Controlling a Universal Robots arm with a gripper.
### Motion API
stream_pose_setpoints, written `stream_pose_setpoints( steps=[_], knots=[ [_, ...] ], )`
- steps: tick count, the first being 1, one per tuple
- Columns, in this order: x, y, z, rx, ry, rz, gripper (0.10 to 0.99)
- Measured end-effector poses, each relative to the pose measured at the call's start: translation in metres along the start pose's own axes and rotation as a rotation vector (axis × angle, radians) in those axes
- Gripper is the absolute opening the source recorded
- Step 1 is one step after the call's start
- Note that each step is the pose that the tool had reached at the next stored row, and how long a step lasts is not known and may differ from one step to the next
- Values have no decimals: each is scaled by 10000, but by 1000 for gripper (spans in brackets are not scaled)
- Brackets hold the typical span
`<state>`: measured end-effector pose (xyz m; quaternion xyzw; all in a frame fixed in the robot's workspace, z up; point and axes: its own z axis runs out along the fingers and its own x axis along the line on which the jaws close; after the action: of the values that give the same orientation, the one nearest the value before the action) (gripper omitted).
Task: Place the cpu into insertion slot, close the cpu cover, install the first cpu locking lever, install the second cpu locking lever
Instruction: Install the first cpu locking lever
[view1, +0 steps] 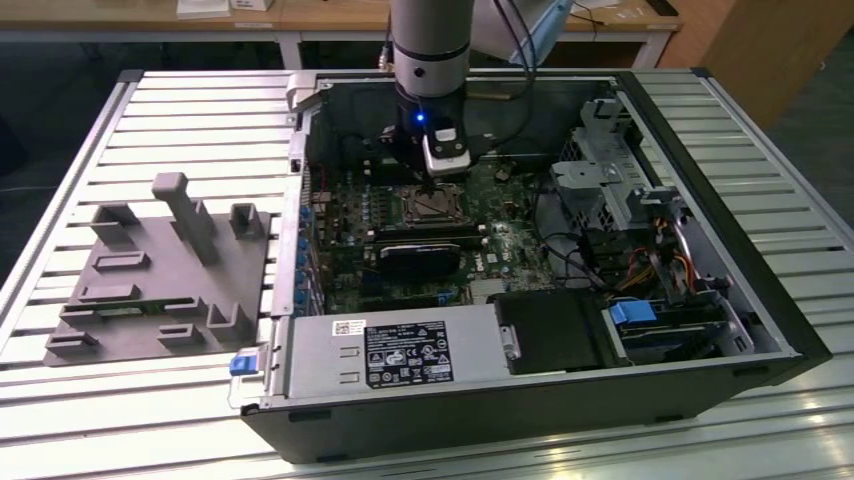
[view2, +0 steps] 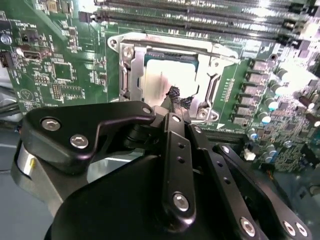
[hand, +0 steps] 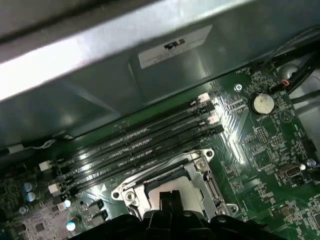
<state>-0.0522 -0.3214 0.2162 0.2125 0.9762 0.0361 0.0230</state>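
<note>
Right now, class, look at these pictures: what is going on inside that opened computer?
A robot arm reaches down into an open computer case lying on a slatted table. Its gripper sits right over the square socket on the green motherboard. The silver chip already lies in the socket, framed by the metal cover. Whether the cover is latched cannot be told.
</note>
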Motion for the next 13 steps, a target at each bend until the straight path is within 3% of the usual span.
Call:
stream_pose_setpoints(
  steps=[4,8,13],
  knots=[
    [-6,-14,0,50,-13,-152,102],
    [-7,-15,-1,235,-77,-457,102],
    [-7,-15,-1,243,-37,-1295,102]
  ],
)
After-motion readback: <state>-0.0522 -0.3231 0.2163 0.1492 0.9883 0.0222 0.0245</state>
